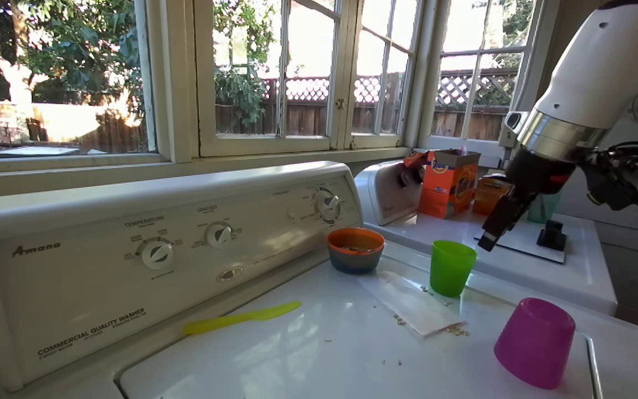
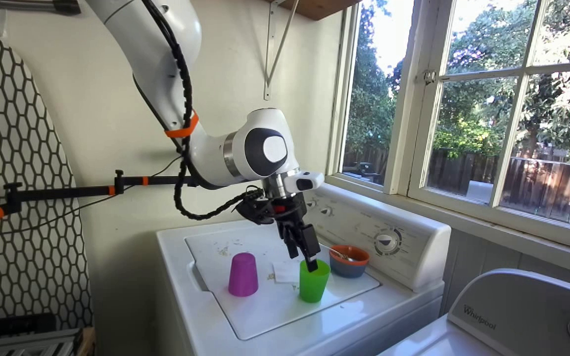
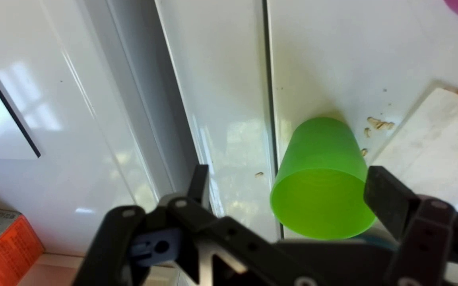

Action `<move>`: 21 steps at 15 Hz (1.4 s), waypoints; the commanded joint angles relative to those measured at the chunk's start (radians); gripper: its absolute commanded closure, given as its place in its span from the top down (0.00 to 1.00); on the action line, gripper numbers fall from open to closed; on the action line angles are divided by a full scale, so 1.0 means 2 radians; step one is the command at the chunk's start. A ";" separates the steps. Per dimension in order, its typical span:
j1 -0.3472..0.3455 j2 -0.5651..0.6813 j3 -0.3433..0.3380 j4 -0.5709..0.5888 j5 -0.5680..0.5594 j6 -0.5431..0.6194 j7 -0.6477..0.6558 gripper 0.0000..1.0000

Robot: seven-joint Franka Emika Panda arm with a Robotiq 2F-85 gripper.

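A green cup (image 1: 452, 271) stands upright on the white washer lid, its open mouth facing my camera in the wrist view; only green shows inside. My gripper (image 3: 286, 172) is open and tilted above it, with nothing held. In the wrist view the right-hand finger (image 3: 390, 198) overlaps the cup's rim, while the left-hand one is well apart from it; whether anything touches, I cannot tell. A magenta cup (image 2: 243, 277) sits upside down nearby. Behind the green cup is an orange-rimmed bowl (image 2: 348, 267) with a utensil and some contents.
A white napkin (image 1: 413, 305) lies by the green cup, with scattered flakes (image 3: 380, 124) around it. A yellow-green knife (image 1: 244, 318) rests near the control panel (image 1: 263, 238). On the neighbouring machine stand an orange Tide box (image 1: 446, 185) and a dark object (image 1: 552, 235) on a flat board.
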 commanded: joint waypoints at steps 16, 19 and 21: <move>0.011 0.079 -0.001 0.066 -0.080 0.024 0.051 1.00; 0.014 0.074 -0.006 0.071 -0.102 0.019 0.062 1.00; 0.014 0.076 -0.009 0.075 -0.113 0.015 0.065 1.00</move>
